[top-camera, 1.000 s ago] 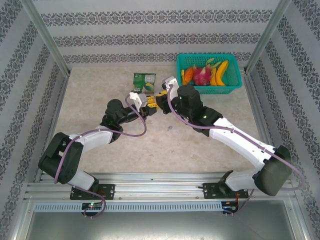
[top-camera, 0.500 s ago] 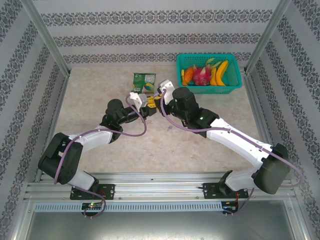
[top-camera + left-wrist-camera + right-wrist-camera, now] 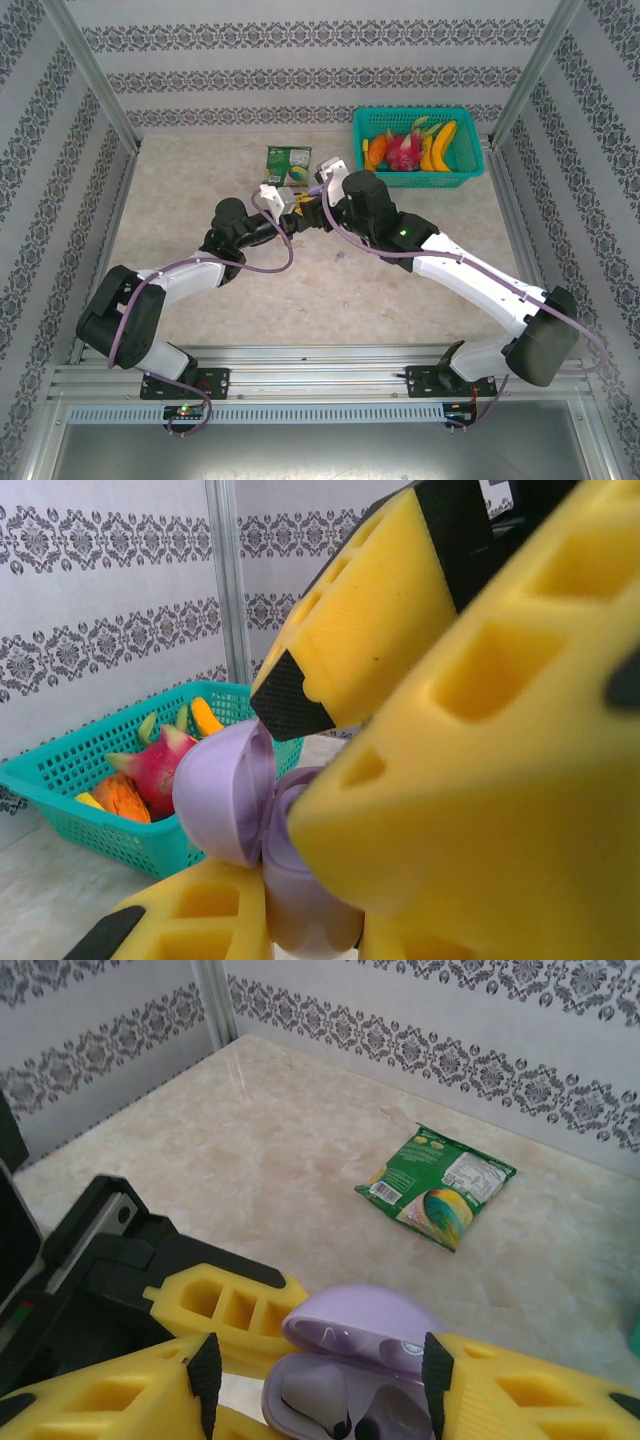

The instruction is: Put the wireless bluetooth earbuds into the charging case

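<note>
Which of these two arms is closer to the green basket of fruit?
Right. The right end effector sits just front-left of the basket; the left end effector meets it from farther left.

**Finishes, quick rundown**

Charging case [image 3: 345, 1335]: smooth lilac plastic, soft satin sheen. Right gripper fingers [image 3: 100, 1395]: matt yellow plastic w/ fine ribbed print lines; pads [image 3: 205, 1368] matt black. Table [image 3: 300, 1130]: polished beige marble-look top, reflective. Snack packet [image 3: 437, 1188]: glossy crinkled film. Basket [image 3: 120, 835]: teal plastic mesh, slight shine. Frame post [image 3: 228, 580]: brushed metal. Walls [image 3: 500, 1020]: matt patterned covering. Arm shells [image 3: 470, 275]: glossy white plastic.
</note>
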